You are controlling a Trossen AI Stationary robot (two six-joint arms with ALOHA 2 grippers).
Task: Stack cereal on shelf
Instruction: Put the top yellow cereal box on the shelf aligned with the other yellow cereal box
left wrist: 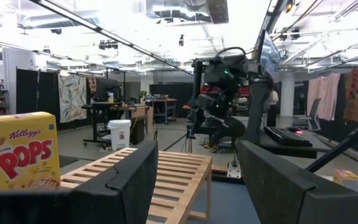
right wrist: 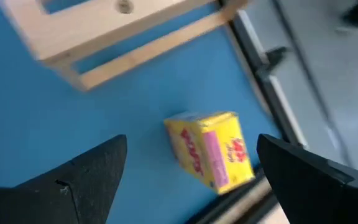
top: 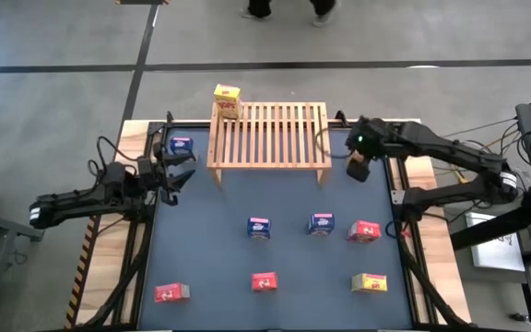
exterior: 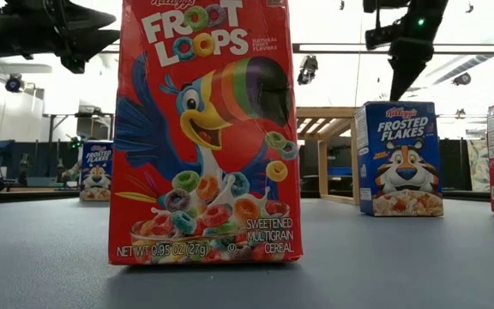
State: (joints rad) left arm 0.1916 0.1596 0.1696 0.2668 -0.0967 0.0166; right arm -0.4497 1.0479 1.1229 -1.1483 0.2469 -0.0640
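Yellow cereal box (right wrist: 210,151) stands off the shelf's (top: 267,136) right end, beneath the wide-open, empty right pincer (right wrist: 191,171).

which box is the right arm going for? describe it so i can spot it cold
Start at the wooden shelf at the back of the table, then go to its right end. Under the right gripper hovering there, the right wrist view shows a yellow cereal box standing on the blue mat between that gripper's open fingers. Unlike the yellow box on the shelf's left end, it stands off the shelf.

Grey floor (top: 63,55), bright ceiling lights (left wrist: 104,43)
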